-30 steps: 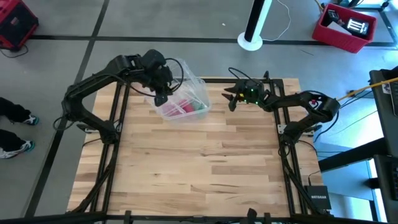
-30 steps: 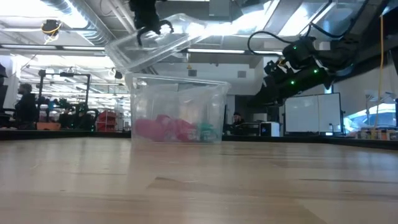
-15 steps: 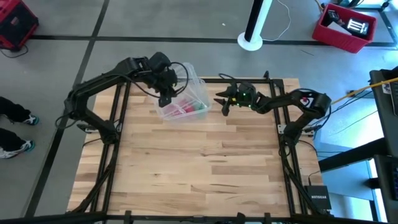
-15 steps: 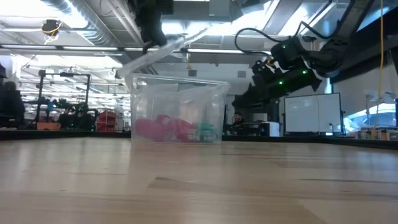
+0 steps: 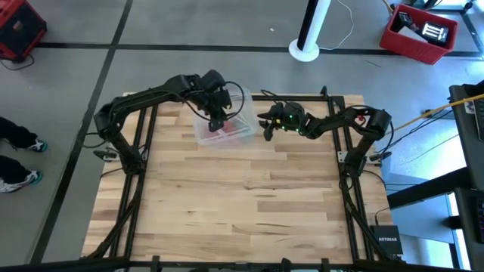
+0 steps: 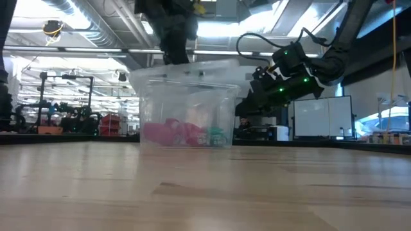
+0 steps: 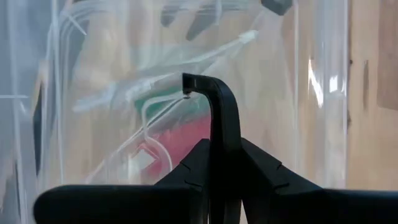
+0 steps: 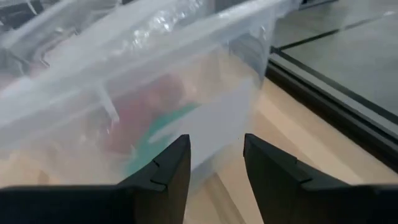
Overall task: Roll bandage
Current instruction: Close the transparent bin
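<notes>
Left gripper jaws clamp the clear box lid (bandage inside); right gripper jaws apart.

Fingers: dark, pressed together, seemingly pinching a clear plastic lid.
Box: clear; red and green contents blurred inside.
Worktop: pale wood.

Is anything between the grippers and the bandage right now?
Yes. The pink bandage lies inside the clear plastic box, and its lid is on top, with the left gripper over it. The right gripper waits open beside the box's wall.
</notes>
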